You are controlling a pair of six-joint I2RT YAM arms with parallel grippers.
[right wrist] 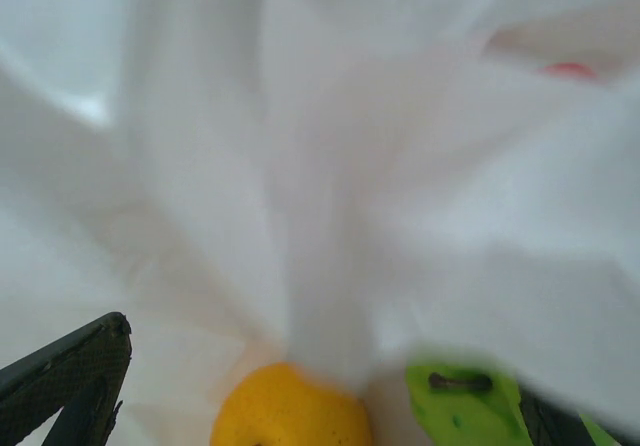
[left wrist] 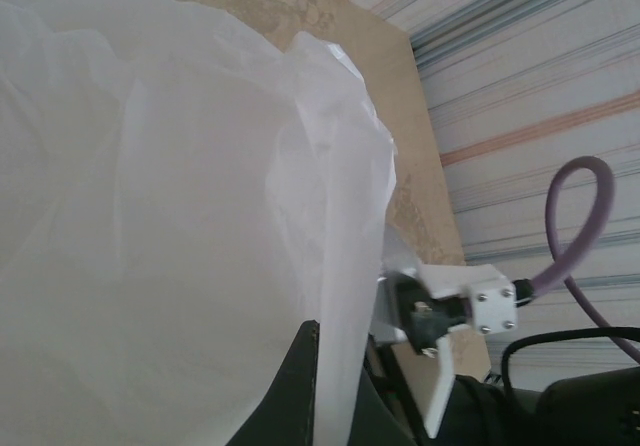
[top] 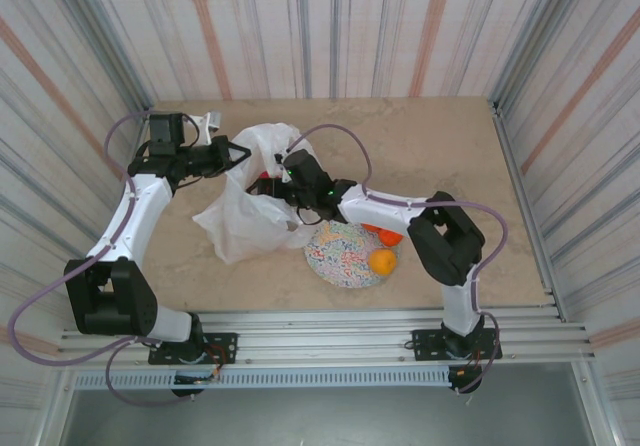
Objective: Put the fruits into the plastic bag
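Right end effector (top: 272,191), fingers apart inside plastic bag (top: 235,231) clamped by left end effector (top: 243,153); orange fruits (top: 382,261) on plate (top: 335,263) lie rightward.

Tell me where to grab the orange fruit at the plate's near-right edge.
Take the orange fruit across its widest middle, straight down from above. It is round, sitting exposed on the plate; another fruit sits behind, so set fingers left-right.
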